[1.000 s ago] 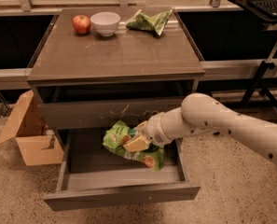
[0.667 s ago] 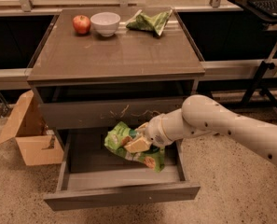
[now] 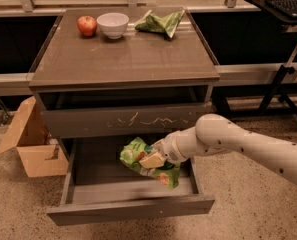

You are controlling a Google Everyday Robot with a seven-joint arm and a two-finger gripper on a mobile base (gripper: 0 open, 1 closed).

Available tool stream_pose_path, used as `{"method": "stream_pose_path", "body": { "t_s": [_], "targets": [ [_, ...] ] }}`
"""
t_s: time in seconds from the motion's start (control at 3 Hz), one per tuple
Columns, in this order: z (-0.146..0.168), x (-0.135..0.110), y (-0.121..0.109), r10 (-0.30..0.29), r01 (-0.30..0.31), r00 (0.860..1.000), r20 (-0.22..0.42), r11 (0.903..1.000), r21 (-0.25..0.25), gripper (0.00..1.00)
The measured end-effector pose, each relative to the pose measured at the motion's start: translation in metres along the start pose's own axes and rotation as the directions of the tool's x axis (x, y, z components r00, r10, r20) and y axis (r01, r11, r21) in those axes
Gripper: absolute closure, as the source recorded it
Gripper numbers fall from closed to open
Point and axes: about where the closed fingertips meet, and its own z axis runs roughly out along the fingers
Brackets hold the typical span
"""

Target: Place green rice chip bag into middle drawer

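Green chip bag [image 3: 134,154] hangs in jaws over middle drawer [image 3: 130,211], beneath scratches [image 3: 145,120].

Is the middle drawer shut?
No, the middle drawer is pulled open, with the gripper holding the green rice chip bag over its tray.

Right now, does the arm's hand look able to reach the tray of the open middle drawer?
Probably yes: the hand, holding the green rice chip bag, hangs over the pulled-out middle drawer, whose tray lies open below it.
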Motion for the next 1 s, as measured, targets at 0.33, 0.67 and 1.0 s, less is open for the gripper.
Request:
{"method": "stream_pose_path", "body": {
  "t_s": [0.33, 0.67, 1.0],
  "targets": [
    [0.021, 0.027, -0.025, 0.031, -0.032, 0.999, 0.007, 0.9991, 0.029, 1.0],
    [0.04, 0.054, -0.05, 0.073, -0.074, 0.997, 0.026, 0.9955, 0.059, 1.0],
    [0.057, 0.077, -0.074, 0.114, -0.119, 0.992, 0.053, 0.9896, 0.081, 1.0]
  ]
}}
